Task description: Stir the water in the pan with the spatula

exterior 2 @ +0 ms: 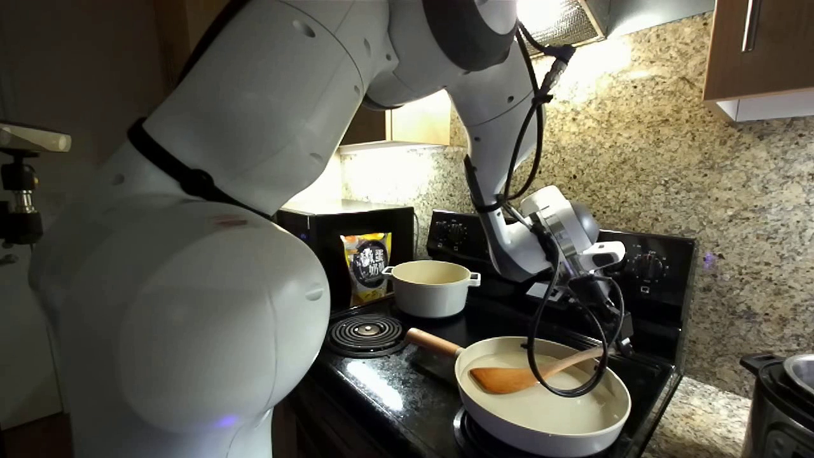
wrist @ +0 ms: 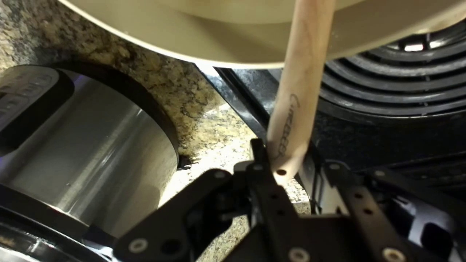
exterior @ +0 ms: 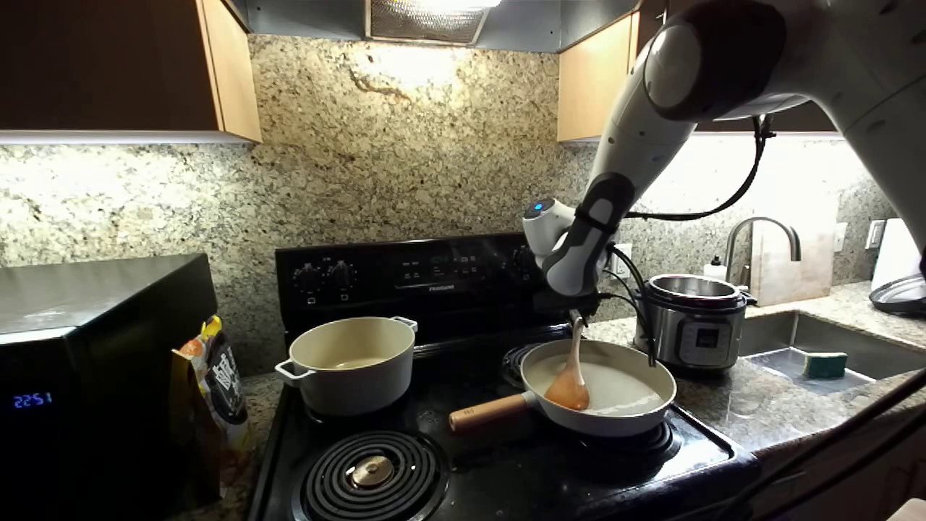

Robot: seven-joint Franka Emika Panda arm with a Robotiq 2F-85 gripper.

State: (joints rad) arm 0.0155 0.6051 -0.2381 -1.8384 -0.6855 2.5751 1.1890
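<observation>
The cream-white pan (exterior: 615,428) sits on a stove burner, with its wooden handle (exterior: 488,412) pointing away from the steel cooker; the pan also shows in an exterior view (exterior 2: 547,439) and in the wrist view (wrist: 218,47). Pale water (exterior: 626,387) lies shallow in it, barely visible. The wooden spatula (exterior 2: 505,380) leans in the pan, its blade (exterior: 569,391) low inside near the handle side. My gripper (wrist: 285,153) is shut on the end of the spatula's shaft, above and beyond the pan's rim. The gripper is dark and small in an exterior view (exterior: 581,315).
A deep cream pot (exterior: 354,387) stands on the stove. A steel cooker (exterior: 691,340) stands on the counter beside the pan, close to the gripper in the wrist view (wrist: 102,153). A black cable loop (exterior 2: 540,312) hangs over the pan. The stove's control panel (exterior: 434,271) rises behind.
</observation>
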